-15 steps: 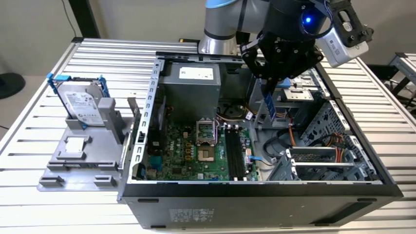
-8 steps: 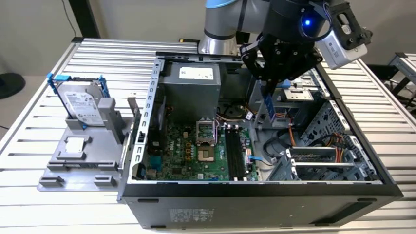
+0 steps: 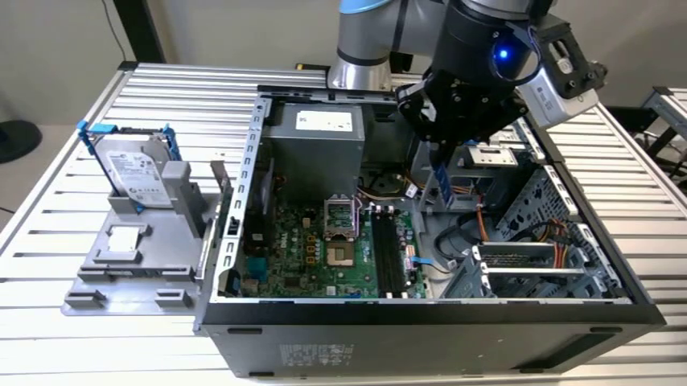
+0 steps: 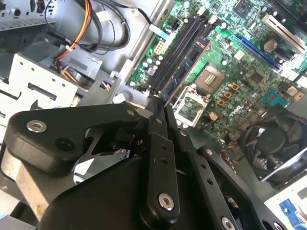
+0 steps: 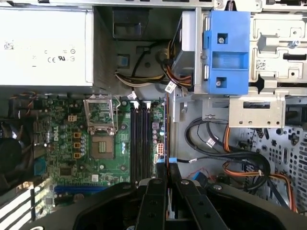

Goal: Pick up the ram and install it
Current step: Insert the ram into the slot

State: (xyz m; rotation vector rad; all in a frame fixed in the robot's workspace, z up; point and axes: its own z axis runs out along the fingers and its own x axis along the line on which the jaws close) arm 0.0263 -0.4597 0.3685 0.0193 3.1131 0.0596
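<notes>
1. Computer case [image 3: 253, 153]: laid open-side up on the slatted table [image 3: 64, 265]. Risk judged: the working space is hemmed in by the power supply [image 3: 311, 153] and the drive cage [image 3: 532, 269]. A sideways correction made low inside could knock the gripper body against sheet metal.
2. Arm [image 3: 483, 32]: based at the far side of the case in the exterior view and bent over it. The wrist is pointed straight down into the interior.
3. Motherboard [image 3: 311, 249]: flat on the case floor, CPU socket uncovered.
4. Gripper [image 5: 168, 181]: hung above the board. The jaws are drawn narrow and clamped on the ram's upper edge.
5. Ram [image 3: 438, 181]: held on edge, clear of the board, not seated. In the first wrist view its long side is seen running the same way as the slots, but just beside them on the cable side, not over one.
6. Slots [image 5: 139, 143]: appear empty. Risk judged: if the ram is lowered with this offset, it would land on the board, not in a slot. A tilt in the jaws or a reversed notch could jam or crack the stick under pressure. Latch position cannot be told.
7. Cables [image 5: 225, 158]: loose loops near the ram; a snag is possible.
</notes>
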